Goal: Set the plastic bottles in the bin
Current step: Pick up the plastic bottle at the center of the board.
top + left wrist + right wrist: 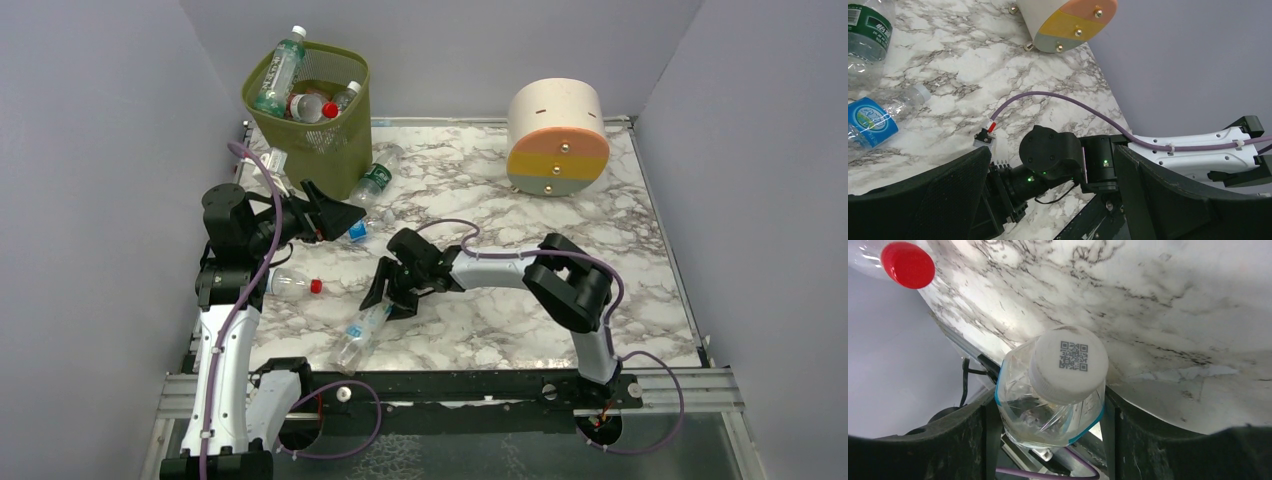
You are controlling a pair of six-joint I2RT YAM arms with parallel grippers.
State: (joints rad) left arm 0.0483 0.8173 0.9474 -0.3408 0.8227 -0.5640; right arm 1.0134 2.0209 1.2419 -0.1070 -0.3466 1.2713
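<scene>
The olive-green mesh bin [335,140] stands at the back left with several bottles inside. My right gripper [390,290] is shut on a clear bottle [360,335] near the front edge. In the right wrist view its white QR-coded cap [1068,362] faces the camera, and both fingers [973,440] press its sides. My left gripper [335,215] is open and empty, just in front of the bin. A blue-labelled bottle [357,232] lies under it and a green-labelled one [378,178] lies against the bin. A red-capped bottle [290,285] lies at the left.
A cream cylinder [557,135] with orange, yellow and grey bands stands at the back right. Grey walls close in three sides. The left wrist view shows the blue-labelled [870,122] and green-labelled [865,35] bottles.
</scene>
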